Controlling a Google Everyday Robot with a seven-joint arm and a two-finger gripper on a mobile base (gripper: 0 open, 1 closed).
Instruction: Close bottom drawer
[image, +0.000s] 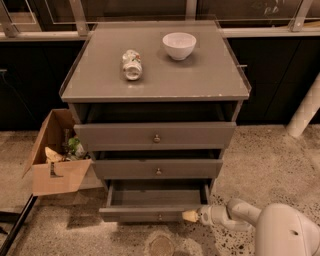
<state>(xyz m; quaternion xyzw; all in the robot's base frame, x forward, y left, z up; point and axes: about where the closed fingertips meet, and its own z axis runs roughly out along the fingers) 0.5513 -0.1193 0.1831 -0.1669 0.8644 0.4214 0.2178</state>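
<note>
Risk of a skewed shove: gripper (190, 216) low at the right front corner of the bottom drawer (135, 214), jaws seemingly pinched into one tan tip, gripping nothing. Pushing so far off-centre likely to twist the tray, jam it, or slip past the corner. Lowest in the grey cabinet (155, 80), standing partly out; slim grey front, small round knob (160, 217), plain tray showing.

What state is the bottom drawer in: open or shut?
Open: the bottom drawer juts past the middle drawer, tray exposed. The gripper sits at its front's right end.
</note>
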